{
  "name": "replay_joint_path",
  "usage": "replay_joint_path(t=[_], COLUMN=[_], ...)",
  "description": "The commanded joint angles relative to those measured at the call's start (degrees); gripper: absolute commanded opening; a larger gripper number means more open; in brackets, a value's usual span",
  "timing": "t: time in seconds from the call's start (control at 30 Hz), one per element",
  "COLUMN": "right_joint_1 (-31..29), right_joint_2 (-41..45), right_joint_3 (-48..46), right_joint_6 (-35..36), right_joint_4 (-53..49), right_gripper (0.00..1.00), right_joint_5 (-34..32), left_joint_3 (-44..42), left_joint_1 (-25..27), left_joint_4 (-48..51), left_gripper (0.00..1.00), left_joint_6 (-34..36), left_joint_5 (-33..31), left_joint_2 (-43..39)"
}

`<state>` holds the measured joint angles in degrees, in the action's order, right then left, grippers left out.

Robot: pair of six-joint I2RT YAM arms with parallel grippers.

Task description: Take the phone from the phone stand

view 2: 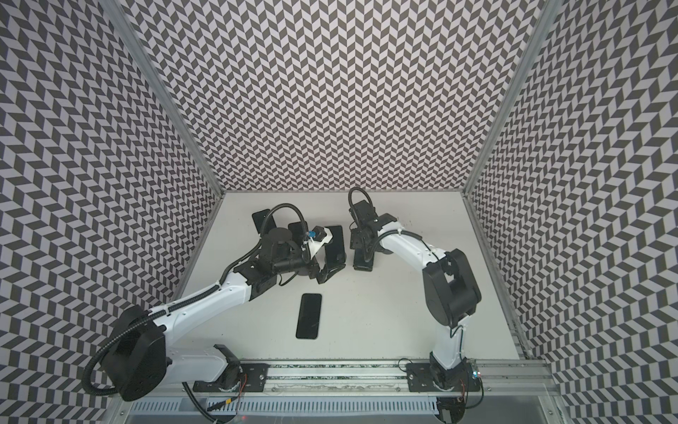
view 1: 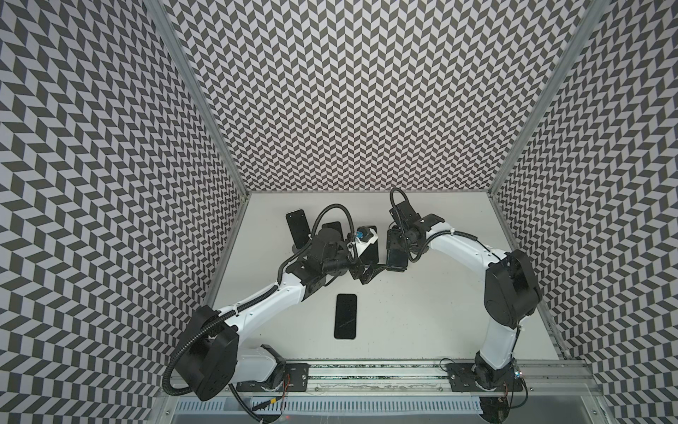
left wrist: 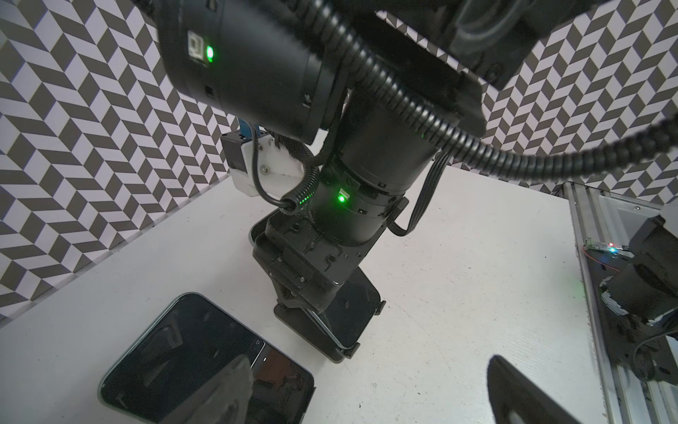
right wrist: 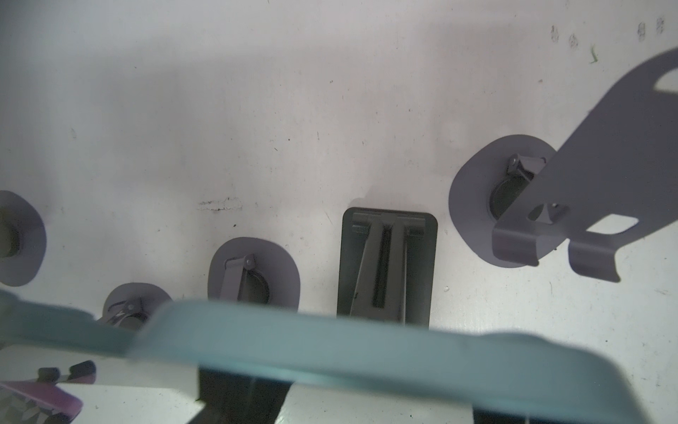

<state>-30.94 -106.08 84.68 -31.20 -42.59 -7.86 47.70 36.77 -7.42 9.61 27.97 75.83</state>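
Gripping phone (left wrist: 352, 319) from above, right gripper (left wrist: 299, 306) narrowed; left gripper (view 1: 375, 274) agape beside, apparently empty.

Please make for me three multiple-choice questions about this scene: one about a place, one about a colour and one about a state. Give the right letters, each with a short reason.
1. Where does the flat phone lie?
A. on a stand
B. on the table, near the front
C. in the left jaws

2. What colour is the phone edge in the right wrist view?
A. red
B. yellow
C. pale blue

3. How do the left gripper's jaws stand?
A. open
B. shut on a phone
C. shut on a stand

Answers: 1 B, it lies flat on the white surface; 2 C, the blurred rim is pale blue; 3 A, the fingers stand wide apart.
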Motion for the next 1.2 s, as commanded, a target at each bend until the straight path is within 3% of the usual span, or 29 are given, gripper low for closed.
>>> replay_joint_path(t=[0.0, 1.17], right_joint_1=[0.2, 0.2], right_joint_2=[3.1, 5.1], right_joint_3=[0.8, -0.2], right_joint_6=[0.1, 0.0], right_joint_4=[1.9, 1.6], right_gripper=[0.53, 0.52], right_joint_5=[0.3, -0.4], left_joint_3=[1.4, 0.3], left_joint_1=[0.3, 0.5], left_joint_4=[-0.2, 0.1], left_gripper=[1.0, 1.0], left_joint_6=[1.4, 1.3], left_joint_5=[0.4, 0.4], left_joint_2=[-1.5, -3.0])
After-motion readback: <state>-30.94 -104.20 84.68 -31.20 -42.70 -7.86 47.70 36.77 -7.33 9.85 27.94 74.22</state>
